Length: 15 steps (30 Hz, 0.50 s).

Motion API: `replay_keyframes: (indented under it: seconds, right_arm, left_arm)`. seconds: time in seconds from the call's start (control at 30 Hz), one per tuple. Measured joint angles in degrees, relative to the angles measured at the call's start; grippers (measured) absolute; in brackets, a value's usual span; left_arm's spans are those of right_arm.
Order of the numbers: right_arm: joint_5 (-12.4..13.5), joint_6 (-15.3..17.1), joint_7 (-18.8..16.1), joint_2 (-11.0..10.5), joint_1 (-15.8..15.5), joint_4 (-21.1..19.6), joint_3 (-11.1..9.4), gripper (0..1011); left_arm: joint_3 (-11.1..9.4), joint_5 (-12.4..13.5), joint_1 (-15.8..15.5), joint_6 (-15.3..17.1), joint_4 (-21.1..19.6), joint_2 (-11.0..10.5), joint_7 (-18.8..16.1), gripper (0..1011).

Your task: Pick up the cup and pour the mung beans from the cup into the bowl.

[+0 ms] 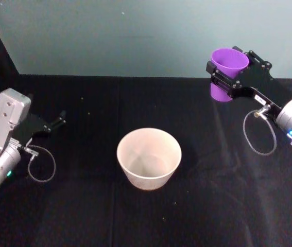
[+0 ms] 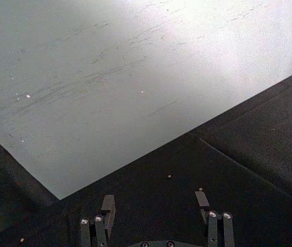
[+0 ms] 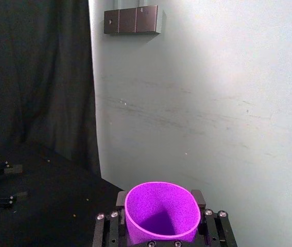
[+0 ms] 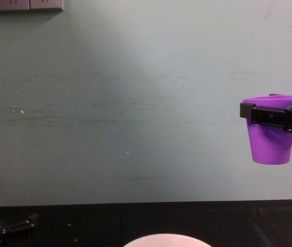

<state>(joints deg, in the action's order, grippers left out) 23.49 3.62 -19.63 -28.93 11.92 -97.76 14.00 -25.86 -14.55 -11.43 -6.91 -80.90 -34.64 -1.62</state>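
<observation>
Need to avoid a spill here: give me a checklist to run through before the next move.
1. Grip: right end effector shut on the small bright purple plastic cup: ok.
2. Cup upright and off the black table: ok.
3. Cup above the wide round pinkish-white bowl: not ok; it hangs to the bowl's right and farther back.
4. Bowl upright with its mouth unobstructed: ok.
5. Cup contents: cannot tell.
6. Left end effector open at the table's left, away from the bowl: ok.
</observation>
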Motion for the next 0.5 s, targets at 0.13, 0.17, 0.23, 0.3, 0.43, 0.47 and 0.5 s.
replay_keyframes:
  seconds: [0.13, 0.17, 0.23, 0.3, 0.43, 0.47, 0.5]
  right_arm:
    - [0.00, 0.00, 0.00, 0.00, 0.00, 0.00, 0.00, 756]
    - [0.00, 0.00, 0.00, 0.00, 0.00, 0.00, 0.00, 756]
    - [0.00, 0.00, 0.00, 0.00, 0.00, 0.00, 0.00, 756]
    - [0.00, 0.00, 0.00, 0.00, 0.00, 0.00, 0.00, 756]
    - [0.00, 0.00, 0.00, 0.00, 0.00, 0.00, 0.00, 756]
    - [0.00, 0.00, 0.00, 0.00, 0.00, 0.00, 0.00, 756]
    - [0.00, 0.00, 0.00, 0.00, 0.00, 0.00, 0.00, 756]
  left_arm:
    - [0.00, 0.00, 0.00, 0.00, 0.00, 0.00, 0.00, 1011]
    - [0.00, 0.00, 0.00, 0.00, 0.00, 0.00, 0.00, 1011]
    - [0.00, 0.00, 0.00, 0.00, 0.00, 0.00, 0.00, 1011]
    - [0.00, 0.00, 0.00, 0.00, 0.00, 0.00, 0.00, 1011]
    - [0.00, 0.00, 0.00, 0.00, 0.00, 0.00, 0.00, 1011]
    - [0.00, 0.00, 0.00, 0.00, 0.00, 0.00, 0.00, 1011]
    - [0.00, 0.00, 0.00, 0.00, 0.00, 0.00, 0.00, 1011]
